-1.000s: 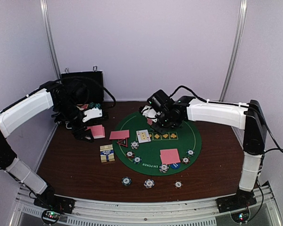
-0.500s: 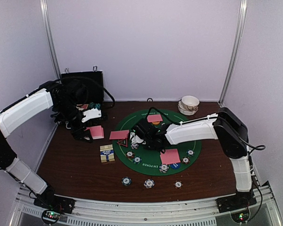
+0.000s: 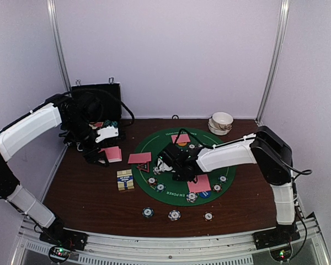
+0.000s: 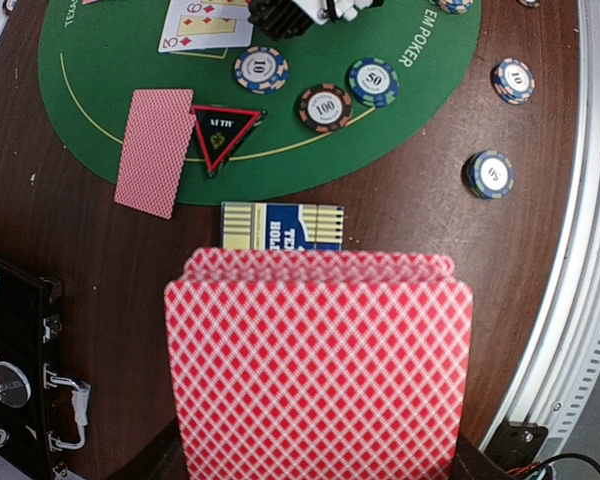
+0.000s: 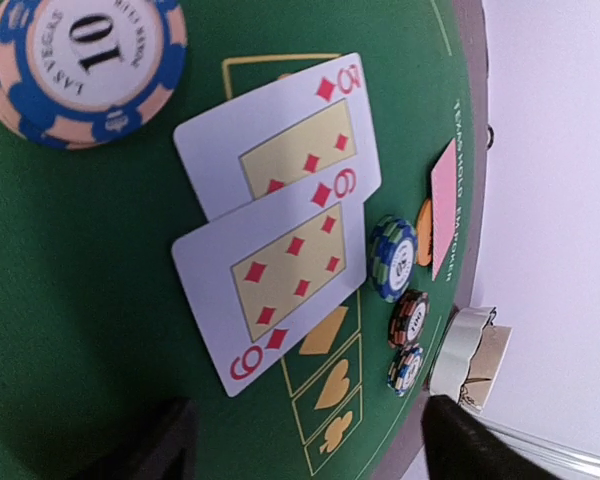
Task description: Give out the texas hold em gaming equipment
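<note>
Left end effector (image 3: 103, 156) is out over the left side of the worktop (image 3: 83, 187), clamped on a pink-backed deck (image 4: 320, 360). The deck is slightly fanned, backs toward the wrist camera, up in the air in front of the black case (image 3: 96, 102). Just past the deck in the left wrist view, a blue-and-yellow card box (image 4: 282, 226) lies flat on bare wood, just off the green felt mat (image 3: 231, 160).

Right end effector (image 3: 174, 165) is low over the mat's left-centre. Its fingers (image 5: 145, 450) are spread wide with nothing between them. Right below it are two face-up diamond cards (image 5: 275, 210), overlapped, the nearer one a six. A "10" chip (image 5: 85, 65) sits next to them on the felt.

One face-down card (image 4: 155, 150) straddles the mat's left edge, with the black-and-red triangular marker (image 4: 224, 128) touching its side. Near the marker, a "100" chip (image 4: 325, 107) and a "50" chip (image 4: 373, 81) are on the felt. Three more chips (image 3: 174, 215) sit in a row on the wood toward the near edge, off the mat.

A pink card pile (image 3: 199, 183) is on the near-right part of the mat, chips around it and a blue disc (image 3: 203, 194) just beside. At the far rim of the mat is another pink card (image 3: 180, 138) with an orange disc (image 3: 182, 144); touching or just beside, can't tell. Stacked white bowls (image 3: 221, 122) are back right, off the mat.
</note>
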Controlling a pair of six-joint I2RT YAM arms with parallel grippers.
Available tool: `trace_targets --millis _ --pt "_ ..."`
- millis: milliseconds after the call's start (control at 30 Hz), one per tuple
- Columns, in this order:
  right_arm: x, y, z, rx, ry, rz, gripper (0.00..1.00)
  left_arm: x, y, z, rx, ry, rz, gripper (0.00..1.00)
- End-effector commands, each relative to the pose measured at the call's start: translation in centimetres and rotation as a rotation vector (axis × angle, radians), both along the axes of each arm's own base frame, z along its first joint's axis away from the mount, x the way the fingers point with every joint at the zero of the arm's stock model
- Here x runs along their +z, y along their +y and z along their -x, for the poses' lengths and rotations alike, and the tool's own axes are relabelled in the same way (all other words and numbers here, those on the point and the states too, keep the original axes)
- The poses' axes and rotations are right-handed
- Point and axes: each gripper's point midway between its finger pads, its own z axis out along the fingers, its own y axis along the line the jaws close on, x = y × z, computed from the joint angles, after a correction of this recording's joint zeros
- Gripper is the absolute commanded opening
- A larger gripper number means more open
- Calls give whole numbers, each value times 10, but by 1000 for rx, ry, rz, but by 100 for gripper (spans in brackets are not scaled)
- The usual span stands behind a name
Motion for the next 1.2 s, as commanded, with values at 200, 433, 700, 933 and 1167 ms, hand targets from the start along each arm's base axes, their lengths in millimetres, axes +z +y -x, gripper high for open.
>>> trace_targets --millis 200,433,700,933,1167 --pt "141 1 -17 -226 -229 -435 100 16 -5 -4 2 -21 46 0" --pt "168 -7 -12 -465 140 -938 99 18 -5 -4 1 -28 50 0" --pt "164 72 48 -485 1002 -1425 100 21 -6 -4 -2 -34 57 0" --pt "168 127 78 -469 1396 -1556 99 22 -7 -4 -2 -33 62 0" --pt "174 171 103 -418 1581 -1558 96 22 -8 -5 -4 -33 65 0"
